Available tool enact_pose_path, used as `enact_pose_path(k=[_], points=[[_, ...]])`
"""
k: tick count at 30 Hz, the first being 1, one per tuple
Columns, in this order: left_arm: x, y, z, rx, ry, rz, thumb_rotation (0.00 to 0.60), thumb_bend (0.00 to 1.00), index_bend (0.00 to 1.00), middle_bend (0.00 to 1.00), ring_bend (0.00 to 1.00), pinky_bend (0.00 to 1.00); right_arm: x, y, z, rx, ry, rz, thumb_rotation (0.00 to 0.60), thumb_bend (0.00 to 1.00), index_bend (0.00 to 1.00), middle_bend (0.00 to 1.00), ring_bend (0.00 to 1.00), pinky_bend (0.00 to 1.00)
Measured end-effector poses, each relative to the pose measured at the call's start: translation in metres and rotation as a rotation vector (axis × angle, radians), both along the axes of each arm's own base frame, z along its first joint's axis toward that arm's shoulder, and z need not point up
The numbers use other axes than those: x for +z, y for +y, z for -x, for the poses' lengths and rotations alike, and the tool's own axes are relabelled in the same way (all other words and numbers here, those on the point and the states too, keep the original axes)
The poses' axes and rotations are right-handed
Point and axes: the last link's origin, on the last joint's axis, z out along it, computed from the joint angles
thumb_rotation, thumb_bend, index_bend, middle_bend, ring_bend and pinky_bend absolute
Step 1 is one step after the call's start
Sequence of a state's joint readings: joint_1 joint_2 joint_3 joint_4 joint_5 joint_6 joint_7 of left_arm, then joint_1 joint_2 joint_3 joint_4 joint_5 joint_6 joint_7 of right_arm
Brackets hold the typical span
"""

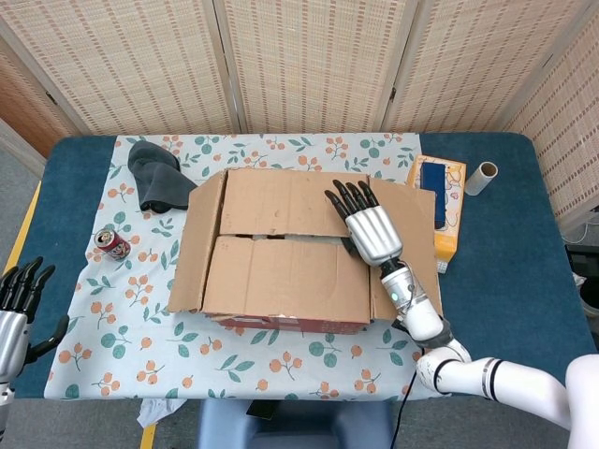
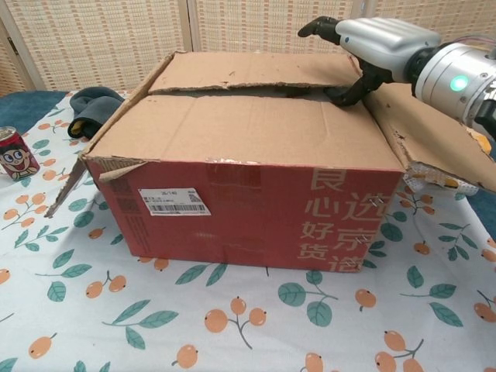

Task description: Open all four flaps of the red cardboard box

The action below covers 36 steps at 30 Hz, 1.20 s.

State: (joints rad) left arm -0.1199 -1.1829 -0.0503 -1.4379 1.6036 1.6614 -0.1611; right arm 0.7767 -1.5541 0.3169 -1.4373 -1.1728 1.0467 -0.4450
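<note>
Tablecloth-borne red box (image 2: 240,217); thumb hooks far flap (image 1: 281,203).

Red cardboard box (image 2: 256,209) upright; far top flap (image 1: 281,202) slightly lifted.

The right hand (image 1: 367,224) stretches forward from its arm, palm down, fingers extended and close together, thumb hooked downward beneath it. The left hand (image 1: 17,304) hangs low at the left, fingers spread, holding nothing.
</note>
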Motion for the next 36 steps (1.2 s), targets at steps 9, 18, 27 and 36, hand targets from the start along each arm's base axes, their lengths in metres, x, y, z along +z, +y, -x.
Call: enact_pose_path(k=[9,18,27,36], points=[[0.003,0.003,0.003,0.008,-0.010,0.000,0.600,0.46,0.00,0.00,0.00,0.00,0.002,-0.015,-0.010,0.003,-0.055,0.017,0.600,0.34,0.00,0.00,0.00,0.00],[0.005,0.005,0.004,0.007,-0.021,-0.005,0.600,0.46,0.00,0.00,0.00,0.00,0.034,-0.022,-0.026,0.039,-0.149,0.083,0.600,0.34,0.00,0.00,0.00,0.00],[0.008,0.009,0.010,0.025,-0.030,0.003,0.600,0.46,0.00,0.00,0.00,0.00,0.059,-0.046,-0.045,0.041,-0.216,0.136,0.600,0.34,0.00,0.00,0.00,0.00],[0.010,0.019,0.022,0.091,-0.035,0.023,0.600,0.46,0.00,0.00,0.00,0.00,0.075,-0.088,-0.056,0.029,-0.259,0.188,0.600,0.34,0.00,0.00,0.00,0.00]])
